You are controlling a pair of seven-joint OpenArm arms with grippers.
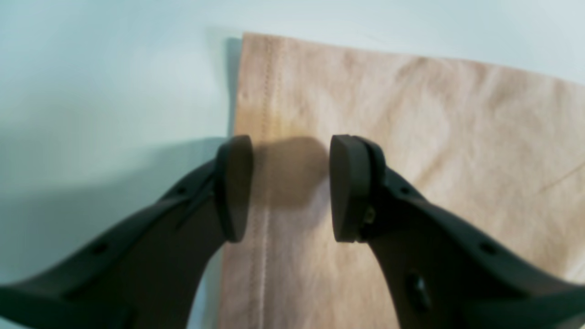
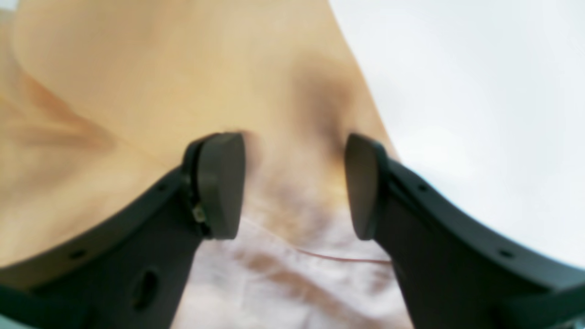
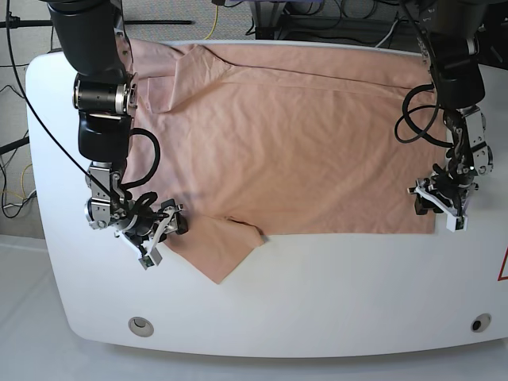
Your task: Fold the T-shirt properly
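T-shirt (image 3: 294,135): salmon-pink cotton, spread flat across the white table (image 3: 333,302), slightly wrinkled, near sleeve pointing toward the table's front edge
Handling: my judgement is light, limp and soft; it will sag and drag from any pinch, so both arms must lift evenly or the cloth skews
Left gripper (image 1: 290,187): jaws part open with nothing between them; hem corner lies directly under the gap, the stitched hem line running just inside the left finger
Right gripper (image 2: 295,185): jaws standing wide, empty; blurred cloth below and ahead of them, bare table off to their right side
Where to take hold: likely the hem corner under the left gripper, and the sleeve or shoulder edge just ahead of the right gripper
Texture: matte knit with shallow creases; doubled, slightly firmer band at the hem seam, a better bite than single-layer cloth
Pads (image 1: 349,187): dark, flat, rubbery-looking faces
Risk: thin fabric may slip out, or the pinch may catch only the top layer
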